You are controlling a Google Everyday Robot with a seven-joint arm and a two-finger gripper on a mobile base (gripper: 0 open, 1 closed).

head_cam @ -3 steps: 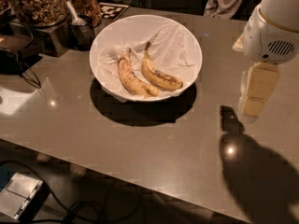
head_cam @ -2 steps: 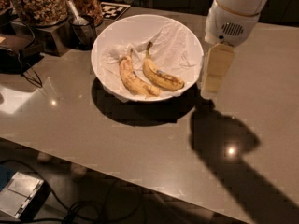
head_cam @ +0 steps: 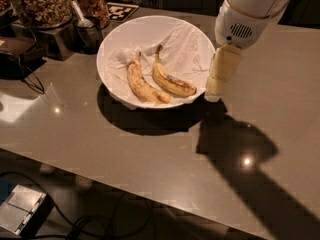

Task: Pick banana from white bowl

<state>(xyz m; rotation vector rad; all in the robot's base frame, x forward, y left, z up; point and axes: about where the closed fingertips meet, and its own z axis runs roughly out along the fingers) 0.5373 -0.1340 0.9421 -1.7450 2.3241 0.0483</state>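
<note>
The white bowl stands on the grey table, lined with crumpled white paper. Two bananas lie in it side by side. The banana is the right one: deeper yellow, curved, dark-streaked, with its stem pointing to the back. A paler, speckled banana lies to its left. My gripper hangs from the white arm just outside the bowl's right rim. Its cream fingers point down, well above the table and higher than the banana, and it holds nothing.
Glass jars of granola and a metal cup with a spoon stand at the back left. A black-and-white tag lies behind the bowl. Black cables run at the left. A grey box lies on the floor below the table's front edge.
The arm has swung left from the table's right side, and the gripper now hangs right beside the bowl's right rim. The bananas and bowl have not moved.
</note>
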